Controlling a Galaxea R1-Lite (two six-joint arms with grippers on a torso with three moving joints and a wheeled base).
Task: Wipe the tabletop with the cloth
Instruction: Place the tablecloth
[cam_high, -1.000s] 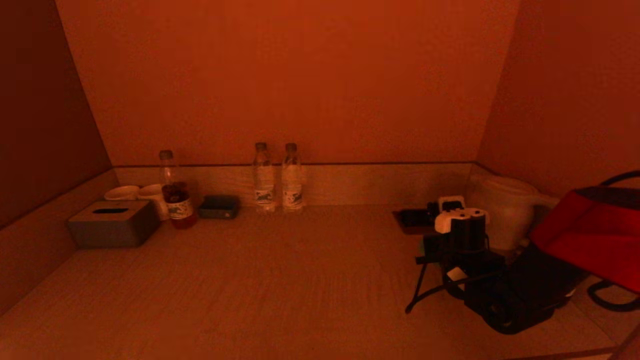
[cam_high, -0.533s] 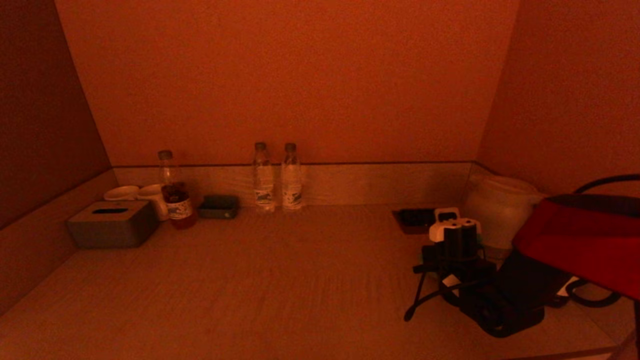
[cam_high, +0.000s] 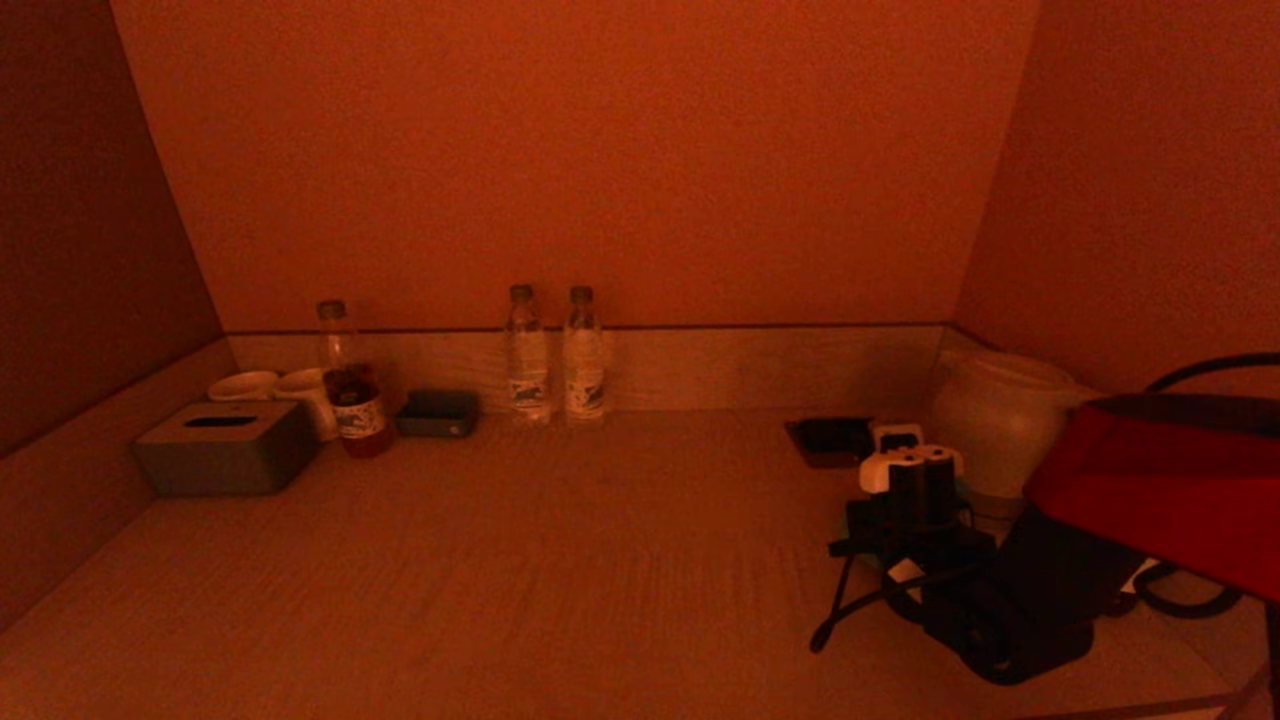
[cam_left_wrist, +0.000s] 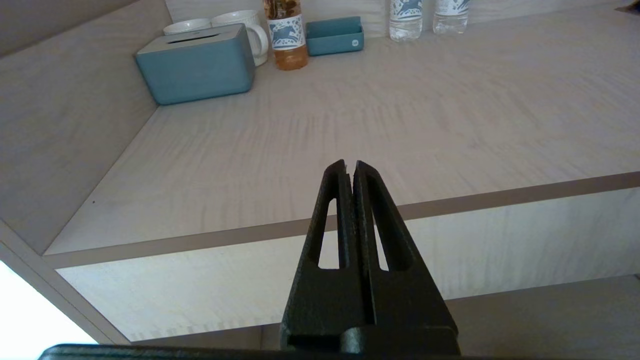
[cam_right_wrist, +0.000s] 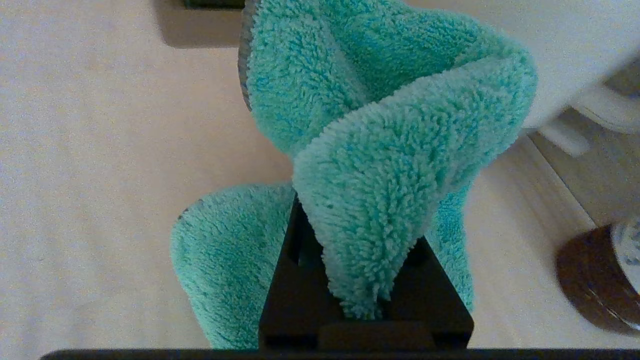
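My right gripper (cam_right_wrist: 357, 215) is shut on a fluffy teal cloth (cam_right_wrist: 380, 125), which bunches up between its fingers (cam_right_wrist: 287, 270) and spreads onto the pale wood tabletop (cam_right_wrist: 100, 150). In the head view the right arm (cam_high: 920, 500) points down at the right side of the tabletop (cam_high: 560, 560), just in front of a pale kettle (cam_high: 1000, 420). The arm hides the cloth there. My left gripper (cam_left_wrist: 350, 165) is shut and empty, parked above and in front of the table's front edge (cam_left_wrist: 450, 205).
At the back left stand a tissue box (cam_high: 225, 447), two cups (cam_high: 245, 385), a tea bottle (cam_high: 350, 385) and a small dark tray (cam_high: 438, 413). Two water bottles (cam_high: 528, 355) stand at the back wall. A dark tray (cam_high: 828, 438) lies beside the kettle.
My right arm has lowered slightly, with the cloth in its grip. The left arm has not moved.
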